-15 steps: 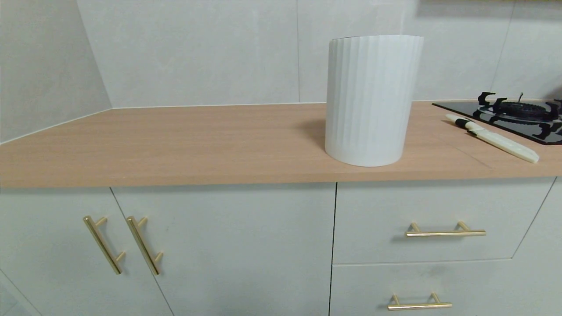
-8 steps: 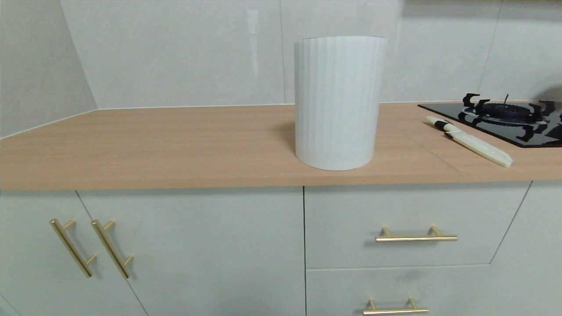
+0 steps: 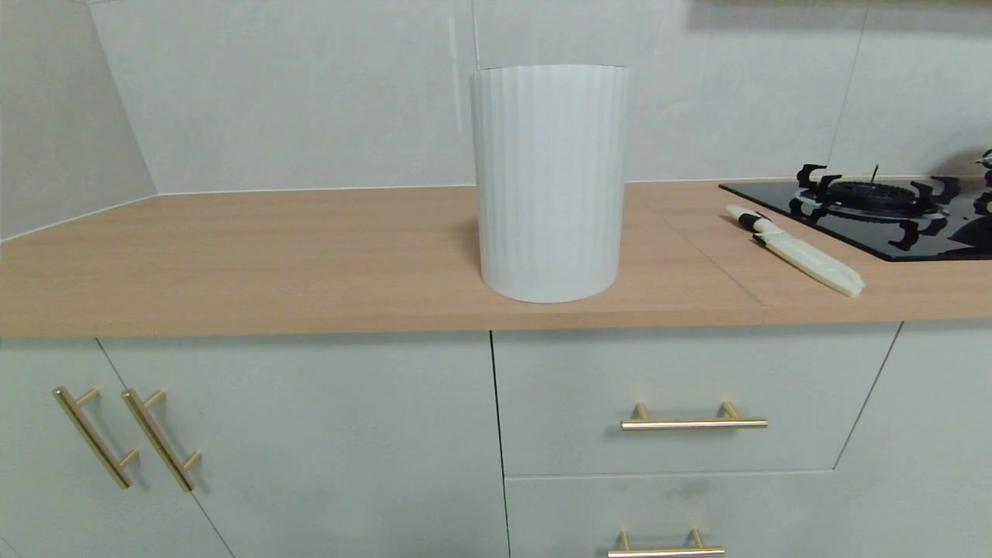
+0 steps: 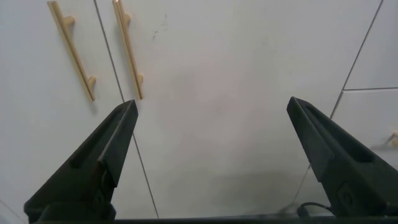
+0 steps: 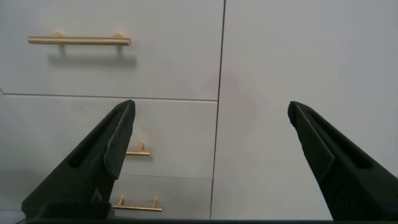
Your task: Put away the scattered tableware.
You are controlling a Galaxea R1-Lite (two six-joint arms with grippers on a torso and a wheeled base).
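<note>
**Wooden surface in a tiled kitchen corner**

A long wooden surface [image 3: 271,256] runs beneath pale wall tiles [image 3: 294,93]. On it a tall ribbed white container [image 3: 549,182] stands upright near the front edge. To its right, well apart, a cream knife [image 3: 794,249] with a black band lies flat, just beside a black gas hob [image 3: 868,205]. Below are grey cabinet doors with gold handles [image 3: 124,438] and drawers [image 3: 692,422]. The left tool [image 4: 210,106] and the right tool [image 5: 210,106] are both spread wide and empty, facing the cabinet fronts.
</note>
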